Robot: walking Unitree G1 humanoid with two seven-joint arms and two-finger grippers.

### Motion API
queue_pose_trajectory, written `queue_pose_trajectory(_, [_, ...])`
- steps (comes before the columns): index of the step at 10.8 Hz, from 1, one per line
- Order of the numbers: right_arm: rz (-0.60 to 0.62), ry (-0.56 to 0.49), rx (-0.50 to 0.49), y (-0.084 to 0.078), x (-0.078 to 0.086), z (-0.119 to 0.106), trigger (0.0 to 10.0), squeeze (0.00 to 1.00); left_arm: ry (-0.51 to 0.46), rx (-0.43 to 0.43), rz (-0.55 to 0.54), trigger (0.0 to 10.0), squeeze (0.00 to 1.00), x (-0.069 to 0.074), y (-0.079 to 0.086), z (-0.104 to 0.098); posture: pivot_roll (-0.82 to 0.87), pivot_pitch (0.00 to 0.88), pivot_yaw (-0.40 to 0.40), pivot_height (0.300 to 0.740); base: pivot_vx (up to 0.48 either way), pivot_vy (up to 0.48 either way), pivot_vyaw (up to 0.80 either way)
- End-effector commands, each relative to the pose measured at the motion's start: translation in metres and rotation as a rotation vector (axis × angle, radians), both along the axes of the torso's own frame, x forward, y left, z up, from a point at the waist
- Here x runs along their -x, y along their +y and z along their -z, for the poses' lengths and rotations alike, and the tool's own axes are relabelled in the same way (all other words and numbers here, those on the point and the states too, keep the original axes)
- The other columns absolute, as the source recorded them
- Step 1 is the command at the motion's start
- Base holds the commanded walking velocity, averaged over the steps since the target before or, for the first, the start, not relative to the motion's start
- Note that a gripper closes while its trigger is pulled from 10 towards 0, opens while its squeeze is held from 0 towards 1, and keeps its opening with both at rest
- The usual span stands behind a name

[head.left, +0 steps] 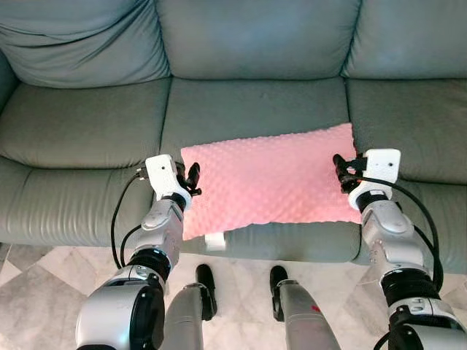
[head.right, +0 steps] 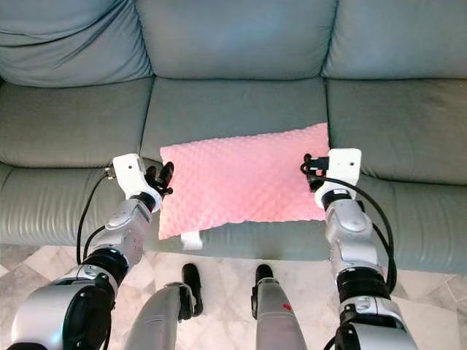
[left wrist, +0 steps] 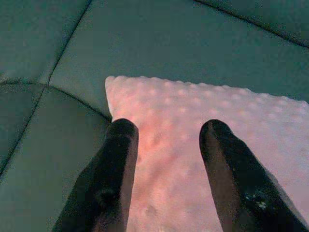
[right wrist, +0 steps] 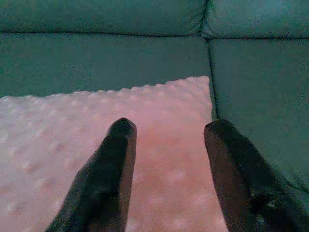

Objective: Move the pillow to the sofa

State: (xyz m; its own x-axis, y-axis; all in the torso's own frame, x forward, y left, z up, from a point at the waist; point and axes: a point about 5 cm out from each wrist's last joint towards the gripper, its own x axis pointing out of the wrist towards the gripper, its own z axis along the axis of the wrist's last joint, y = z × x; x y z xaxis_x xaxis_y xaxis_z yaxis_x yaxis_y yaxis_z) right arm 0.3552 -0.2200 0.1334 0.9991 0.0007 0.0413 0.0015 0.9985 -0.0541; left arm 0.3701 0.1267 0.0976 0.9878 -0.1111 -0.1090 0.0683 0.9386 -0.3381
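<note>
Left eye view — pink pillow (head.left: 270, 179) flat on the sofa (head.left: 95, 124), left gripper (left wrist: 164, 140) and right gripper (right wrist: 166, 135) at its ends — fingers apart.

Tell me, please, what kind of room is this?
Probably a living room in a home: a large grey-green sofa with a pink pillow on its middle seat, and a marble-patterned tile floor in front.

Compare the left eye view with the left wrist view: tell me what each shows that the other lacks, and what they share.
Left eye view alone: the whole bumpy pink pillow on the grey-green leather sofa, the right gripper at its other end, both silver arms, and the marble floor.

Left wrist view alone: the left gripper up close, its two black fingers spread over the pillow's corner.

Shared: pillow, sofa, left gripper.
</note>
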Motion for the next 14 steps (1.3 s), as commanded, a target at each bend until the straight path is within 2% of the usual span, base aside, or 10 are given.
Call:
queue_pose_trajectory(1, [0.009, 0.046, -0.01, -0.001, 0.007, 0.016, 10.0, 1.0, 0.071, -0.002, -0.012, 10.0, 1.0, 0.011, 0.004, 0.021, -0.21, 0.503, 0.112, 0.74, 0.0, 0.0, 0.0])
queue_pose_trajectory(4, [-0.015, 0.045, -0.013, 0.005, 0.012, 0.018, 10.0, 1.0, 0.056, 0.012, -0.007, 10.0, 1.0, 0.009, 0.004, 0.017, -0.21, 0.493, 0.109, 0.74, 0.0, 0.0, 0.0])
queue_pose_trajectory(5, [-0.028, 0.028, -0.018, 0.01, 0.018, 0.012, 10.0, 1.0, 0.044, 0.052, 0.01, 10.0, 1.0, 0.008, 0.003, 0.015, -0.21, 0.487, 0.11, 0.74, 0.0, 0.0, 0.0])
queue_pose_trajectory(8, [-0.05, 0.028, 0.01, 0.025, 0.042, 0.003, 10.0, 1.0, 0.047, 0.048, 0.042, 10.0, 1.0, 0.023, 0.011, 0.029, -0.2, 0.468, 0.104, 0.74, 0.0, 0.0, 0.0])
queue_pose_trajectory(9, [-0.07, 0.034, 0.014, 0.031, 0.052, 0.0, 10.0, 1.0, 0.064, 0.032, 0.045, 10.0, 1.0, 0.034, 0.019, 0.039, -0.21, 0.461, 0.101, 0.74, 0.0, 0.0, 0.0])
queue_pose_trajectory(10, [-0.075, 0.067, 0.023, 0.038, 0.066, 0.001, 10.0, 1.0, 0.119, 0.011, 0.09, 10.0, 1.0, 0.052, 0.028, 0.053, -0.2, 0.448, 0.101, 0.74, 0.0, 0.0, 0.0])
queue_pose_trajectory(11, [-0.085, 0.092, 0.029, 0.043, 0.074, 0.004, 10.0, 1.0, 0.194, -0.008, 0.169, 10.0, 1.0, 0.069, 0.029, 0.065, -0.2, 0.442, 0.103, 0.74, 0.0, 0.0, 0.0])
queue_pose_trajectory(12, [-0.07, 0.119, 0.022, 0.045, 0.076, 0.007, 10.0, 1.0, 0.29, -0.023, 0.31, 10.0, 1.0, 0.091, 0.025, 0.079, -0.19, 0.436, 0.111, 0.74, 0.0, 0.0, 0.0])
queue_pose_trajectory(13, [-0.068, 0.126, 0.019, 0.046, 0.077, 0.007, 10.0, 1.0, 0.319, -0.024, 0.342, 10.0, 1.0, 0.097, 0.023, 0.082, -0.19, 0.434, 0.114, 0.74, 0.0, 0.0, 0.0])
queue_pose_trajectory(14, [-0.076, 0.125, 0.004, 0.05, 0.077, 0.004, 10.0, 1.0, 0.363, -0.035, 0.452, 10.0, 1.0, 0.107, 0.012, 0.088, -0.18, 0.436, 0.119, 0.74, 0.0, 0.0, 0.0])
